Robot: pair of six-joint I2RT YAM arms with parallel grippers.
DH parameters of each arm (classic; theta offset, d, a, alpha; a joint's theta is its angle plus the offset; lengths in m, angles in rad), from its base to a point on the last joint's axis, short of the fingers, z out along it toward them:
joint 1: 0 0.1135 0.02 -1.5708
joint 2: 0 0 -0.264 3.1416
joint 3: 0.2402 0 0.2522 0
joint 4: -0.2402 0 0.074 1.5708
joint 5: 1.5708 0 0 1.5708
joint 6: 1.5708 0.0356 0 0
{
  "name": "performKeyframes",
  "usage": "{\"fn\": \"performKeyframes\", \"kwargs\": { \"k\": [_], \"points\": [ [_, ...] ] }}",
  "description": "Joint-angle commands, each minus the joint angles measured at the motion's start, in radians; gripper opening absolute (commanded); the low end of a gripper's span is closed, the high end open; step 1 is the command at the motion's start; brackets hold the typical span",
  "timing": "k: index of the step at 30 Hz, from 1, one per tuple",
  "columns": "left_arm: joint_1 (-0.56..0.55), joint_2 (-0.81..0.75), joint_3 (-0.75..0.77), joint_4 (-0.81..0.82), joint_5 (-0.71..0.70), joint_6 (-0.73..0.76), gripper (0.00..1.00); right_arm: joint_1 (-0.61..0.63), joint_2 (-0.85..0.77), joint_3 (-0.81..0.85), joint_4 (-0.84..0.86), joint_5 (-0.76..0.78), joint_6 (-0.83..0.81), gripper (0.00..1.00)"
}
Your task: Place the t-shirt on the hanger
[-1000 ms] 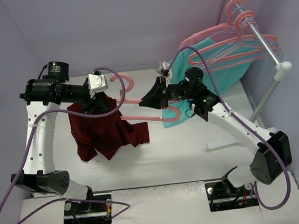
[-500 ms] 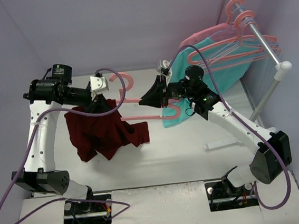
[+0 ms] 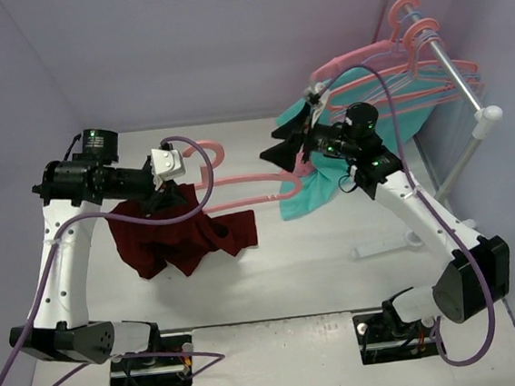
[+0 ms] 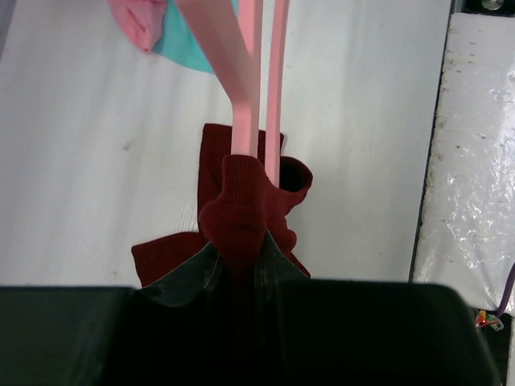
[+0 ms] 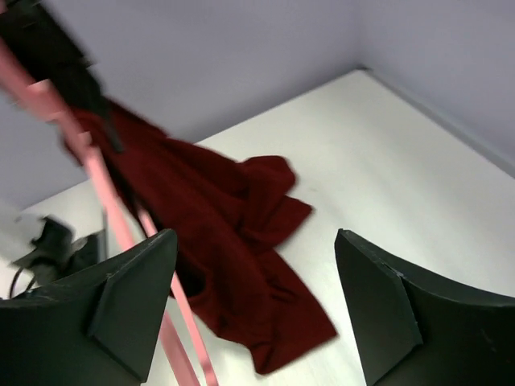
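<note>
White desk (image 3: 320,269) and lilac walls are framing a handover. The right gripper (image 3: 287,137), clamped on the hanger (image 3: 247,178) a second ago, is now moving away with its fingers opening, just off the hanger's far end. The left gripper (image 4: 239,253) is pressing together on the t-shirt (image 3: 184,236) bunched over the hanger's near end, apparently pinching the plastic through the cloth. That means the left arm alone is now carrying both. The hanger's long axis is running crosswise, with its free end pointing at the teal garment (image 3: 316,187). The t-shirt is drooping below the hanger onto the desk.
</note>
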Motion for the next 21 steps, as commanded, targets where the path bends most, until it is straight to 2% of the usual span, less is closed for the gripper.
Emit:
{"fn": "performKeyframes", "kwargs": {
  "k": [1,6,10,13,14,17,21],
  "points": [
    [0.008,-0.055,-0.013,0.15,-0.05,-0.109,0.0,-0.059,-0.12,0.011,-0.008,0.151,0.014,0.78],
    [0.008,-0.115,-0.113,0.302,-0.196,-0.228,0.0,-0.052,-0.226,-0.09,-0.046,0.346,0.087,0.76],
    [0.008,-0.15,-0.188,0.408,-0.265,-0.383,0.0,0.003,-0.271,-0.206,-0.053,0.457,0.175,0.67],
    [0.008,-0.19,-0.221,0.46,-0.278,-0.444,0.0,0.097,-0.245,-0.245,-0.057,0.519,0.245,0.62],
    [0.007,-0.198,-0.224,0.473,-0.285,-0.466,0.0,0.164,-0.228,-0.253,-0.059,0.584,0.272,0.62],
    [0.007,-0.221,-0.232,0.482,-0.311,-0.491,0.0,0.311,-0.166,-0.261,-0.058,0.75,0.34,0.66],
    [0.007,-0.245,-0.275,0.506,-0.324,-0.517,0.0,0.413,-0.059,-0.229,-0.055,0.82,0.396,0.72]
  ]
}}
